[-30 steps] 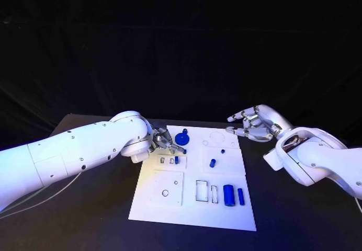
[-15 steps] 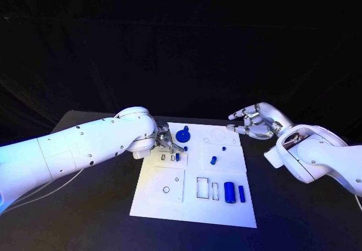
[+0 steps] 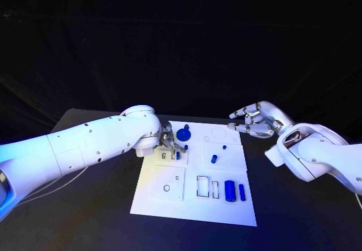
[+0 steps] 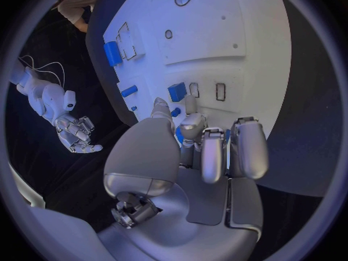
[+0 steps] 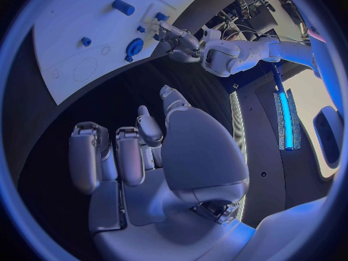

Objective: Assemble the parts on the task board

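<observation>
- Left hand point(image 3: 167, 142) has crept inward along the board's point(image 3: 226, 209) left edge, fingers poised over a small blue part point(image 4: 178, 134) beside the slots: a grasp looks close.
- Right hand point(image 3: 252, 122) hovers unchanged off the far right corner, fingers loosely curled, holding nothing.

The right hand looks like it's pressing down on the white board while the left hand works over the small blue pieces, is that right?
Not quite. In the head view the right hand hangs off the board's far right corner, fingers apart, touching nothing. The left hand is indeed over the small blue pieces on the board.
</observation>
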Motion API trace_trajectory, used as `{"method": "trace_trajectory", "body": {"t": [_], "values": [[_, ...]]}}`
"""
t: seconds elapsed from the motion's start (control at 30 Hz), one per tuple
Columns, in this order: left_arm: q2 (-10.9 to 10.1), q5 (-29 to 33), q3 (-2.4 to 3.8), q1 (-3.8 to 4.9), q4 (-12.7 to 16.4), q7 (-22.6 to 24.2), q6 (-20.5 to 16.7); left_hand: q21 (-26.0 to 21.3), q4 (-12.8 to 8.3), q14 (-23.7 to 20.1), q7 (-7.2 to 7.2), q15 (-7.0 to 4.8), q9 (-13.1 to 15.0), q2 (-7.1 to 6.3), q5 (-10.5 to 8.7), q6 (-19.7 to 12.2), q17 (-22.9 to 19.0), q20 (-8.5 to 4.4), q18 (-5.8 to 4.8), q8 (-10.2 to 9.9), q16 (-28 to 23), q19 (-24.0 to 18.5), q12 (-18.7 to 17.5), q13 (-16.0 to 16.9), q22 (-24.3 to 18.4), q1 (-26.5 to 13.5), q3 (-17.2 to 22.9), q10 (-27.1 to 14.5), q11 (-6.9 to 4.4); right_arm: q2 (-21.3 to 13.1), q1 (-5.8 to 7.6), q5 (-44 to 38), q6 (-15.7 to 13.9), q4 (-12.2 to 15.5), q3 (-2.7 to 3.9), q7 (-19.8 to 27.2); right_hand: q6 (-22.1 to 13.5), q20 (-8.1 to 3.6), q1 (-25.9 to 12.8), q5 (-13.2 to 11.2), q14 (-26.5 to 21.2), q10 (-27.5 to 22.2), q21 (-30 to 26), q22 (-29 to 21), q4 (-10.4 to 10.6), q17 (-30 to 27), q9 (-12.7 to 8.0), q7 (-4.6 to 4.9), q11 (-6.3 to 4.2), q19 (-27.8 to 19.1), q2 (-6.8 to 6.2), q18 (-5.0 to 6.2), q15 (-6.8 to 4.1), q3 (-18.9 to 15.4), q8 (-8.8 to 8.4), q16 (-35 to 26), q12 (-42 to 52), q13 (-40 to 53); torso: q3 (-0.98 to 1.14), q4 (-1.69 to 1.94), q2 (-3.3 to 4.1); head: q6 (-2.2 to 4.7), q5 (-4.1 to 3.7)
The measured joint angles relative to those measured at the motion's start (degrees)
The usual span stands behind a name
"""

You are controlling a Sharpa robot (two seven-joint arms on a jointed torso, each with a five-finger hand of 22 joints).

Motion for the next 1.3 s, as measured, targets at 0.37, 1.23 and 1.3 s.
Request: {"method": "trace_trajectory", "body": {"t": [0.37, 1.23, 1.3], "values": [[0.42, -0.09, -0.02, 0.0, -0.06, -0.14, 0.92, 0.0, 0.0, 0.0, -0.06, 0.0, 0.42, 0.0, 0.0, -0.06, -0.01, 0.0, 0.04, 0.15, 0.0, 0.0, 0.0, 0.0, 0.16, 0.0, 0.0, 0.0, 0.0, 0.17, -0.03, -0.01, 0.03, -0.16, -0.01, -0.08, 0.0, 0.0, 0.0, 0.0, 0.0, 0.0, 0.0, -0.01, 0.0, -0.01, -0.01, 0.0, 0.0, 0.0, 0.0, 0.0, 0.0, 0.0, 0.0, 0.0, 0.0, 0.0, 0.09, -0.02, 0.01, -0.18, 0.03], [1.41, -0.11, -0.23, -0.01, -0.95, -0.24, 2.77, 0.22, -0.94, 0.0, -0.08, 0.01, 2.51, 2.72, 0.0, -1.3, -0.01, 0.0, 0.16, 1.19, 0.0, 0.0, 0.0, 0.29, 0.53, 3.49, 2.07, 0.0, 0.0, 0.39, -0.06, -0.04, 0.11, -0.27, -0.02, -0.19, 0.0, 0.0, 0.0, 0.84, 0.0, 0.0, -0.24, -0.02, 0.16, -0.01, -0.03, 0.0, 0.0, 0.0, 0.0, 0.0, 0.0, -0.16, 0.0, -0.31, 0.0, 0.0, 0.07, 0.01, 0.07, -0.43, -0.12], [1.41, -0.1, -0.24, -0.02, -0.97, -0.26, 2.91, 0.22, -1.11, 0.0, -0.08, 0.01, 2.65, 2.72, 0.0, -1.3, -0.02, 0.0, 0.16, 1.19, 0.0, -0.01, 0.0, 0.29, 0.53, 3.48, 2.24, 0.0, 0.0, 0.4, -0.06, -0.04, 0.12, -0.28, -0.02, -0.2, 0.0, 0.0, 0.0, 0.9, 0.0, 0.0, -0.24, -0.02, 0.16, -0.02, -0.02, 0.0, 0.0, 0.0, 0.0, 0.0, 0.0, -0.16, 0.0, -0.31, 0.0, 0.0, 0.09, 0.01, 0.07, -0.49, -0.13]]}}
